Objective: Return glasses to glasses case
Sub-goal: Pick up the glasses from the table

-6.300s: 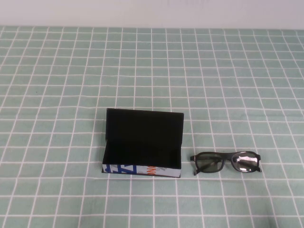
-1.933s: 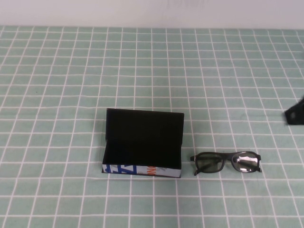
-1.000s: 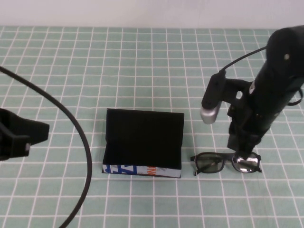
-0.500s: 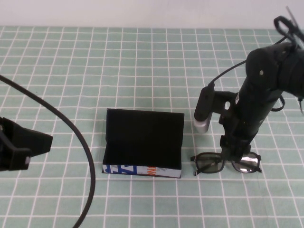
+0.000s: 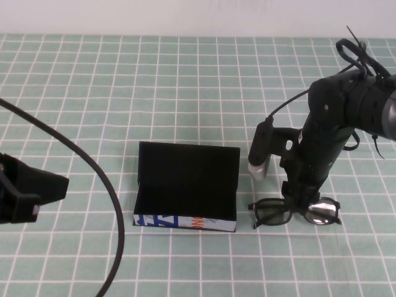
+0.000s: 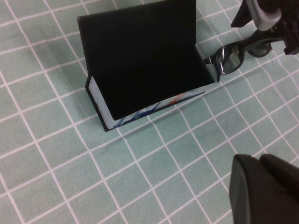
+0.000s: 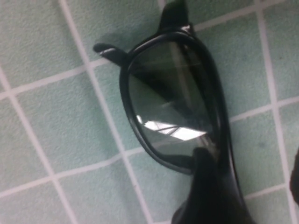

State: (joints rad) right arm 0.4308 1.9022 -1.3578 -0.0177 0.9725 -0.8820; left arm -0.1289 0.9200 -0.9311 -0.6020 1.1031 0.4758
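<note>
The black thick-rimmed glasses (image 5: 272, 213) lie on the checked cloth just right of the glasses case (image 5: 185, 185), which stands open with its lid up and its printed white front (image 5: 184, 221) facing me. My right gripper (image 5: 297, 201) is down at the middle of the glasses. In the right wrist view its fingers (image 7: 210, 186) are apart on either side of the top rim of the glasses (image 7: 173, 102), and it (image 7: 250, 163) grips nothing. My left gripper (image 5: 37, 189) hovers at the far left, shut and empty. The left wrist view shows it (image 6: 261, 161), the case (image 6: 140, 51) and the glasses (image 6: 231, 55).
A green cloth with a white grid (image 5: 185, 93) covers the table. The left arm's black cable (image 5: 102, 179) arcs across the left side, left of the case. The right arm's body and silver-tipped camera (image 5: 258, 158) stand just right of the case lid.
Both arms came into view. The right arm moved left and lowered onto the middle of the glasses. The glasses, the case and the left arm have stayed put in the last half second.
</note>
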